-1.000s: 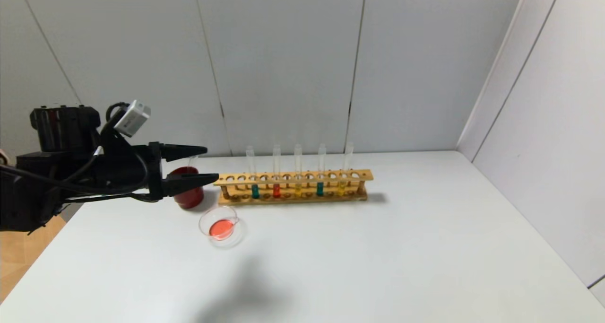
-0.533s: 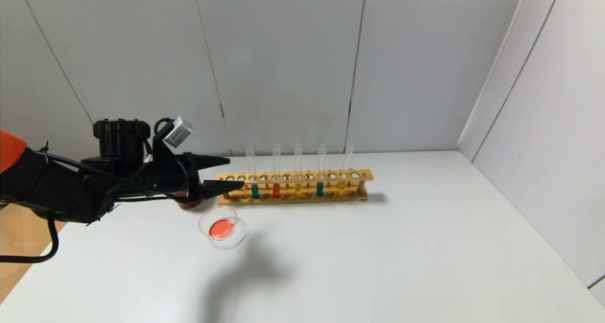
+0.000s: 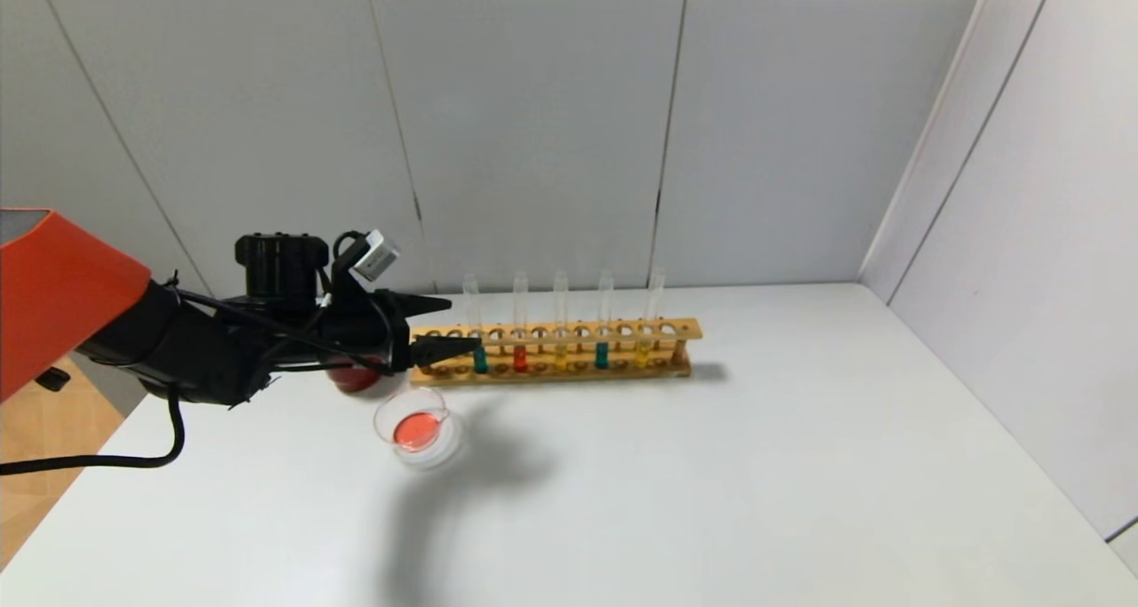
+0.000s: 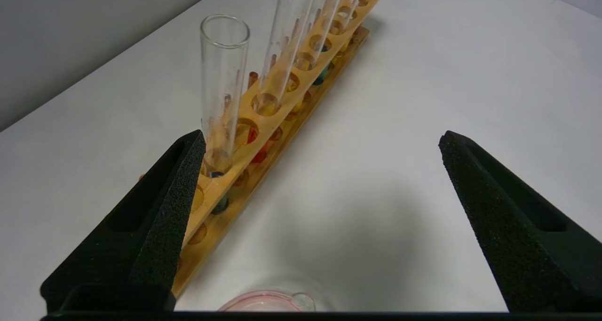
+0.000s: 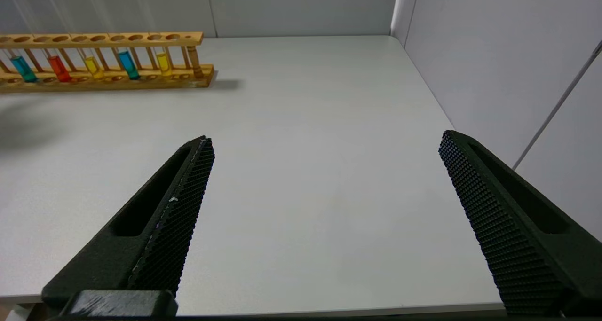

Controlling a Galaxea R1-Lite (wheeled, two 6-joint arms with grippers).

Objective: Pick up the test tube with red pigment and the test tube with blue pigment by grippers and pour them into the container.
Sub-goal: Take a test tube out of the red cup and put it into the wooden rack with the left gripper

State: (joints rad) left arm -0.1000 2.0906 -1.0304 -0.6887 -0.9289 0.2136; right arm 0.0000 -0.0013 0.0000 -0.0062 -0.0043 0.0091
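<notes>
A wooden rack (image 3: 676,330) holds several tubes. The red-pigment tube (image 3: 520,356) stands second from its left end, with blue-pigment tubes at the left end (image 3: 480,358) and further right (image 3: 602,355). My left gripper (image 3: 465,323) is open and empty at the rack's left end. In the left wrist view (image 4: 322,137) one finger (image 4: 178,180) is beside the end blue tube (image 4: 223,90), which stands outside the jaws. The container (image 3: 416,429), a clear dish with red liquid, sits in front of the gripper. My right gripper (image 5: 324,140) is open and empty over bare table.
A dark red cup (image 3: 354,378) stands left of the rack, mostly hidden behind my left gripper. Yellow-liquid tubes (image 3: 560,355) also stand in the rack. The white table (image 3: 800,465) is bounded by grey walls at the back and right.
My left arm has moved right and down, bringing its open gripper from beside the red cup to the rack's left end. The tubes and dish have not moved.
</notes>
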